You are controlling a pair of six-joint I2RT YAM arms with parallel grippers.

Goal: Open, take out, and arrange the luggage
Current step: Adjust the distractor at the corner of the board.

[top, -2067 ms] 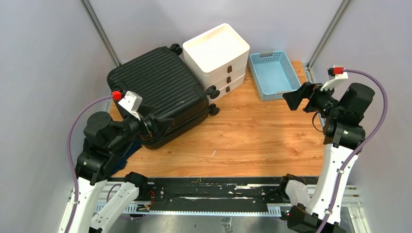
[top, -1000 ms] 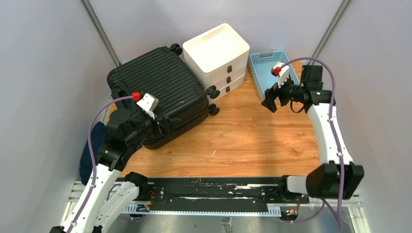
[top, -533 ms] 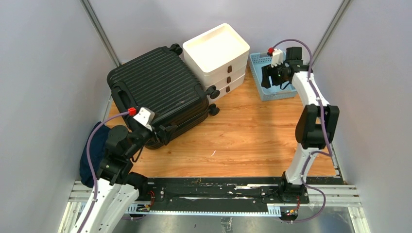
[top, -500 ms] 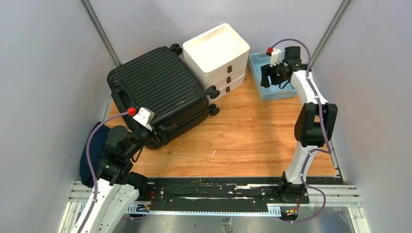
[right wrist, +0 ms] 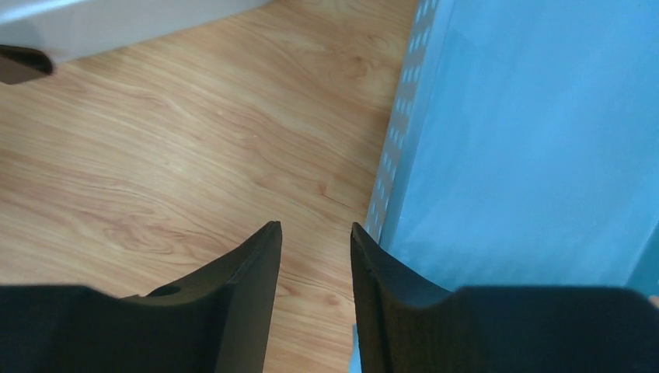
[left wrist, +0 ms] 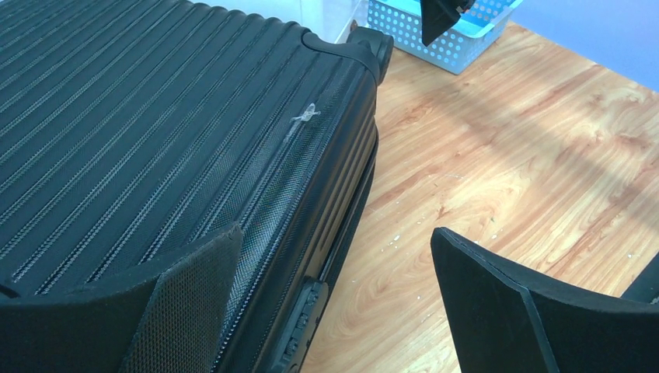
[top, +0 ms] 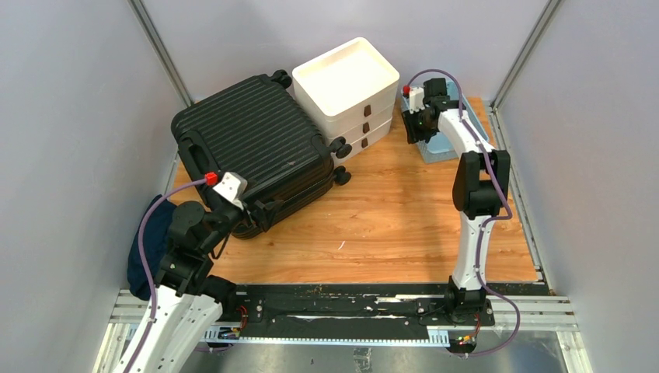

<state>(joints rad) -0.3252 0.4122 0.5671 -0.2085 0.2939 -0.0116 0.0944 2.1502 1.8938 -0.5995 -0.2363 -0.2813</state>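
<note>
1. Your left gripper (left wrist: 334,233) hangs at the luggage's near corner with its jaws spread wide and nothing in them. One textured black finger is over the shell and the other is over bare wood.
2. The luggage (top: 252,148) lies flat and shut on the left of the table (top: 404,217), so you cannot see its inside. Its hard black shell is ribbed in long parallel grooves, with a woven-looking weave along the rounded edge. A small clear tag (left wrist: 303,116) sticks to the shell near that edge.
3. Small black wheels (left wrist: 371,43) sit at the luggage's far end. The table is light wood-grain board.
4. Just beyond the wheels stands a white drawer unit (top: 346,81), smooth plastic and square with rounded corners. Its drawers are closed behind small brown pulls, and an open tray on top shows only its white floor.
5. Farther right of the luggage, past the drawers, is a light-blue mesh basket (top: 435,151). Its wall is perforated, and what shows of its floor is smooth blue.
6. Your right gripper (right wrist: 314,227) hovers at the basket's wall on the luggage side. Its jaws are a narrow gap apart and grip nothing.
</note>
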